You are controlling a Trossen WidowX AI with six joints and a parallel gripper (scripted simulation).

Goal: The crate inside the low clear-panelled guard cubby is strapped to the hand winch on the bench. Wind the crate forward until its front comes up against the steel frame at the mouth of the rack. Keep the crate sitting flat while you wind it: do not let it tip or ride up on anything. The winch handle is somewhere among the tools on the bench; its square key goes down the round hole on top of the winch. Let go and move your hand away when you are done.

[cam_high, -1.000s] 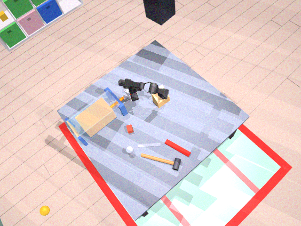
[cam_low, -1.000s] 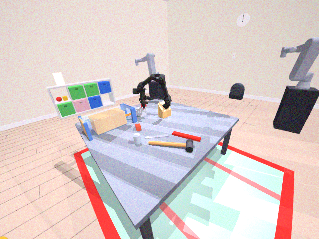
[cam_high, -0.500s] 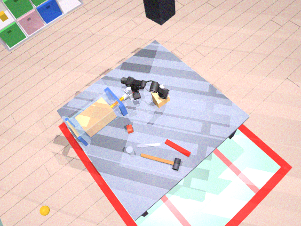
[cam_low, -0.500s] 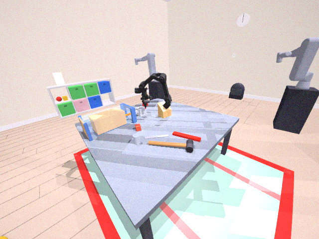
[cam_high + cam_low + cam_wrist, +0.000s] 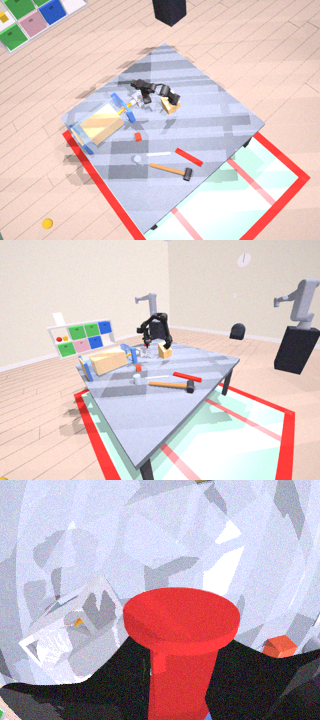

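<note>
The tan crate [image 5: 109, 127] [image 5: 109, 362] sits flat inside the clear-panelled cubby, its front short of the blue frame [image 5: 131, 116] [image 5: 134, 355] at the mouth. An orange strap [image 5: 121, 111] [image 5: 128, 354] runs from it to the white winch [image 5: 136, 99] [image 5: 141, 351] [image 5: 92, 640]. My gripper [image 5: 146, 99] [image 5: 147, 345] [image 5: 166, 624] is shut on a red grip with a round flange, apparently the winch handle. In the wrist view the winch is left of the grip. The handle's key and the winch's hole cannot be made out.
A tan notched block [image 5: 170, 109] [image 5: 165, 352] is under the arm's base end. A red cube [image 5: 138, 136] [image 5: 138, 367] [image 5: 280, 646], grey cylinder [image 5: 137, 158] [image 5: 136, 379], white strip [image 5: 158, 154] [image 5: 158, 377], red bar [image 5: 188, 156] [image 5: 186, 376] and mallet [image 5: 168, 169] [image 5: 168, 384] lie on the bench.
</note>
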